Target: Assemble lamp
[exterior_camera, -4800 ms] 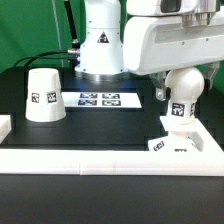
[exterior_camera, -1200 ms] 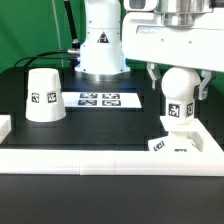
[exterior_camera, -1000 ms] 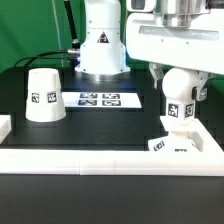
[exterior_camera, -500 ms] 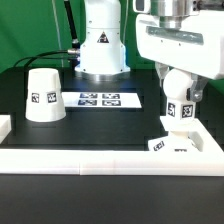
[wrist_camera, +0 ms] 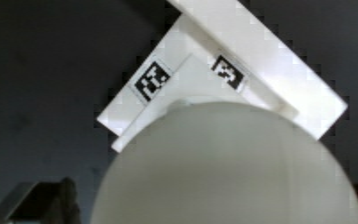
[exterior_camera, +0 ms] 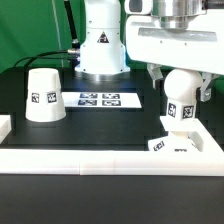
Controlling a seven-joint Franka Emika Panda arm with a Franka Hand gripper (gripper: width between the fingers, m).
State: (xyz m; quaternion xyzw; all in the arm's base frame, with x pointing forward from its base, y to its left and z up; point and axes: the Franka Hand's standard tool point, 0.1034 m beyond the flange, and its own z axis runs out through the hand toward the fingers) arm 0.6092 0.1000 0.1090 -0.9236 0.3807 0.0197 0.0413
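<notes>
The ball-shaped bulb (exterior_camera: 181,103) stands upright on the low base (exterior_camera: 172,145) at the exterior view's right, near the white front wall. My gripper (exterior_camera: 180,88) is straight above it. Its two fingers (exterior_camera: 152,76) stand on either side of the bulb's upper half with small gaps, so it is open. In the wrist view the bulb (wrist_camera: 220,165) fills the picture, with the tagged base (wrist_camera: 158,105) beyond it and one dark finger (wrist_camera: 48,200) apart from the bulb's side. The cone shade (exterior_camera: 43,95) stands alone at the exterior view's left.
The marker board (exterior_camera: 100,99) lies flat at the back middle, in front of the robot's white body (exterior_camera: 100,45). A white raised wall (exterior_camera: 110,157) runs along the front of the black table and round the right corner beside the base.
Half a second ago the gripper was turned and sat closer round the bulb, shifted to the exterior view's right. Now it is still partly turned above the bulb with its fingers spread. Bulb, base and shade have not moved.
</notes>
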